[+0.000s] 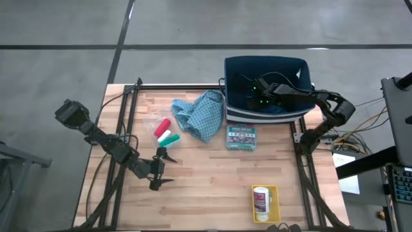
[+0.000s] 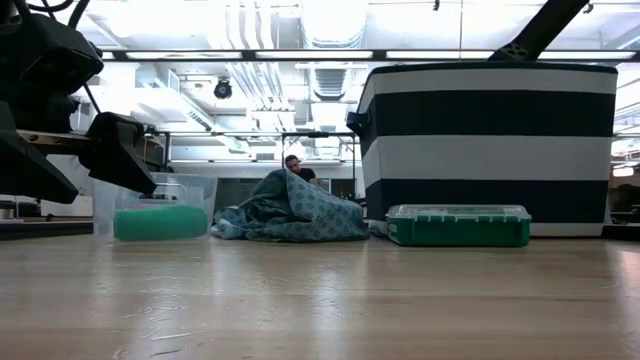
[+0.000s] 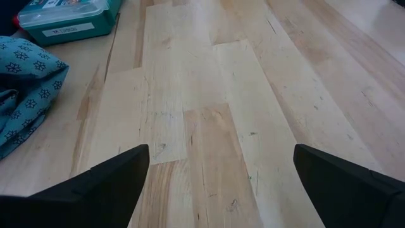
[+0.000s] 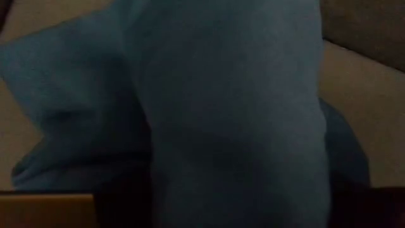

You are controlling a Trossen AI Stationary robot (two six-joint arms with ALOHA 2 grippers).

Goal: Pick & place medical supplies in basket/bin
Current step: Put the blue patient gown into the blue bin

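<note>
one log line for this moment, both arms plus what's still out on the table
right gripper: in basket, over dark teal cloth | left gripper: open, idle | remaining: patterned cloth, cylinders, first aid kit, pill bottle

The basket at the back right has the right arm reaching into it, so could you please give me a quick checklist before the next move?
1. Right pincer inside the basket: ok.
2. Dark teal cloth released: cannot tell.
3. Left pincer open, holding nothing: ok.
4. Light-blue patterned cloth on the table, unobstructed: ok.
5. Red, green and white cylinders together beside that cloth: ok.
6. White pill bottle at the front, untouched: ok.
</note>
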